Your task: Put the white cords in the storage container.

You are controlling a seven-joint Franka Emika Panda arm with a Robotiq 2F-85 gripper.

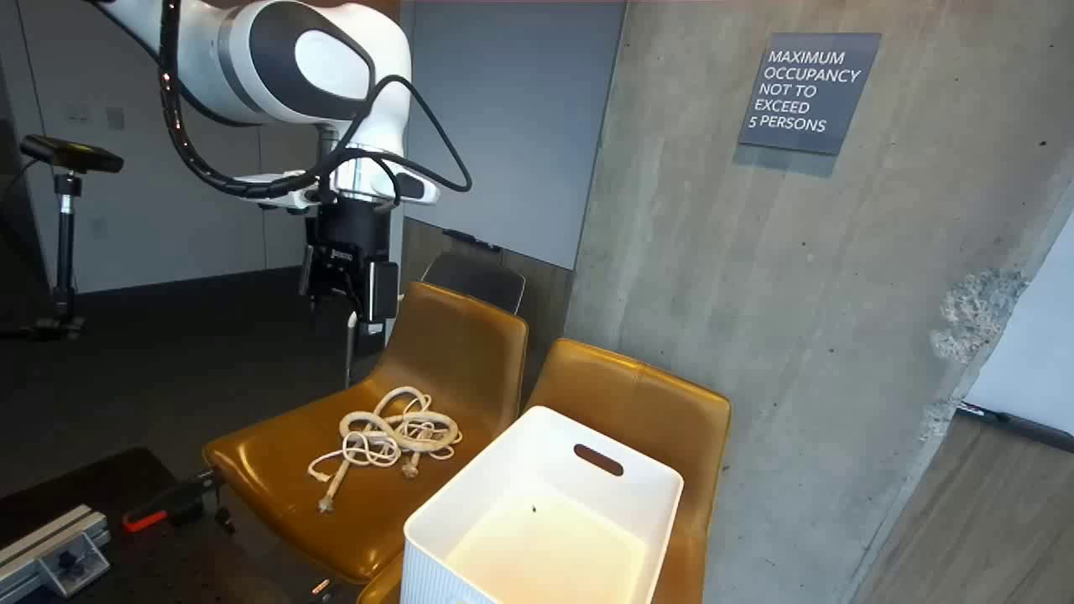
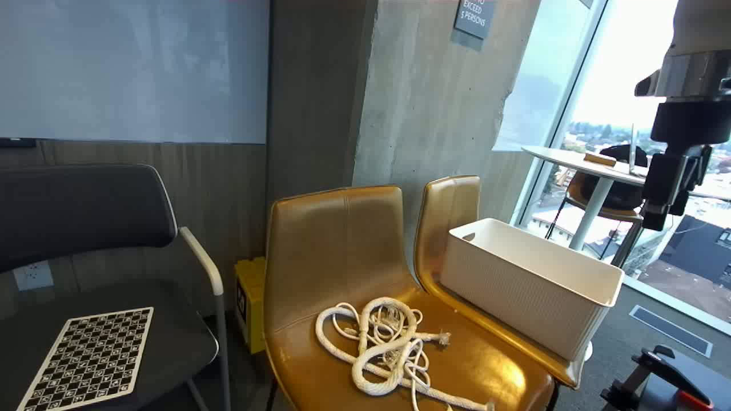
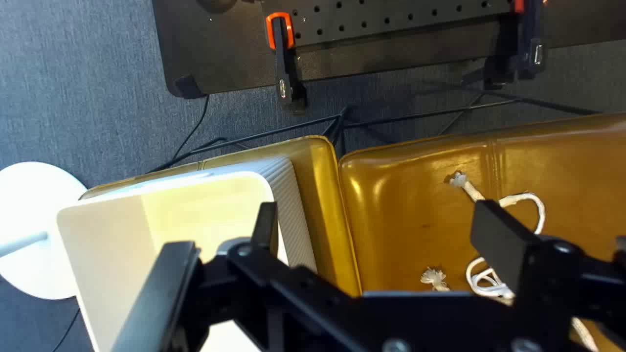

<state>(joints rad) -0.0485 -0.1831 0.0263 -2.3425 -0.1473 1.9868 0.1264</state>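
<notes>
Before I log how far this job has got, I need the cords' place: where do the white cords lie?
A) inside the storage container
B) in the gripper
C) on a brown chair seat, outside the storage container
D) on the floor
C: in both exterior views the white cords lie in loose loops on the brown chair seat, outside the storage container.

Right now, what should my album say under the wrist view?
Past the open gripper, a storage container sits on one brown chair and white cords on the next chair.
</notes>
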